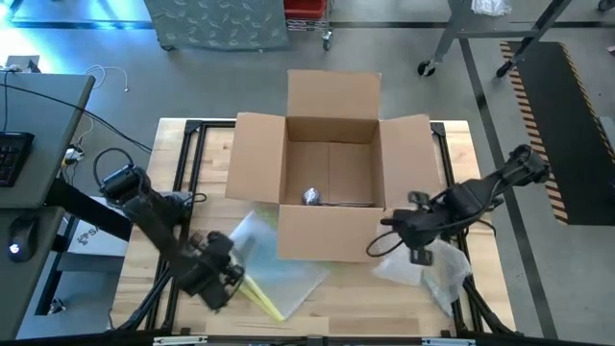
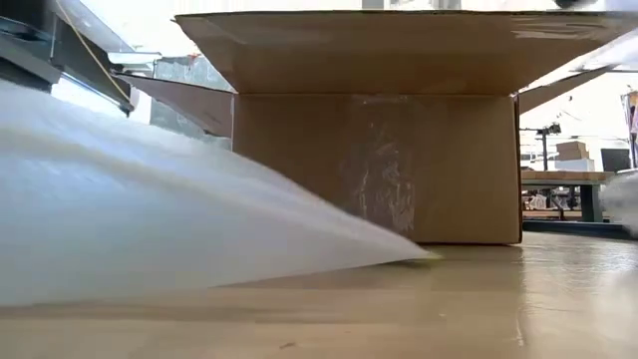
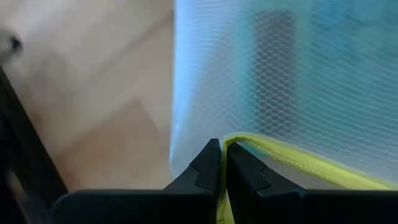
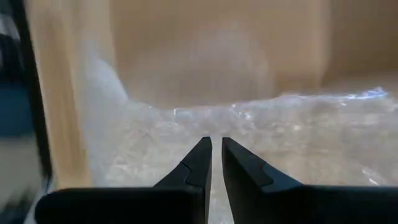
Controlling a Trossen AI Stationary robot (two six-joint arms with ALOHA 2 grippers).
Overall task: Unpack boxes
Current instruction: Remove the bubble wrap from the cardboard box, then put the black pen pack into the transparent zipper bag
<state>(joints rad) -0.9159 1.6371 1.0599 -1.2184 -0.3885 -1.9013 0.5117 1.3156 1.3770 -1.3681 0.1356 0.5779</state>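
Note:
The brown cardboard box (image 1: pixel 332 163) stands open in the middle of the table, its flaps spread outward; the low view shows its near wall (image 2: pixel 379 165). A small shiny item (image 1: pixel 312 197) lies on its floor. A flat clear sleeve with a yellow edge (image 1: pixel 274 264) slants down to the table before the box's near left corner and fills the low view's left (image 2: pixel 150 219). My left gripper (image 1: pixel 223 277) is shut on that sleeve. My right gripper (image 1: pixel 407 233) is shut by the box's near right corner, above crinkly clear film (image 1: pixel 428 269), (image 4: pixel 280 137). My left gripper (image 3: pixel 219 148) pinches the sleeve's yellow edge (image 3: pixel 249 148) between its two fingers, at the sleeve's near left end. The yellow strip runs down between the fingers. The sleeve's far part lies flat on the table.
Black frame rails (image 1: pixel 192 163) run along the table's left and right sides. A desk with a keyboard and mouse (image 1: pixel 19 163) stands to the left of the table. Bare wood (image 1: pixel 346 308) shows along the near edge between the sleeve and the film.

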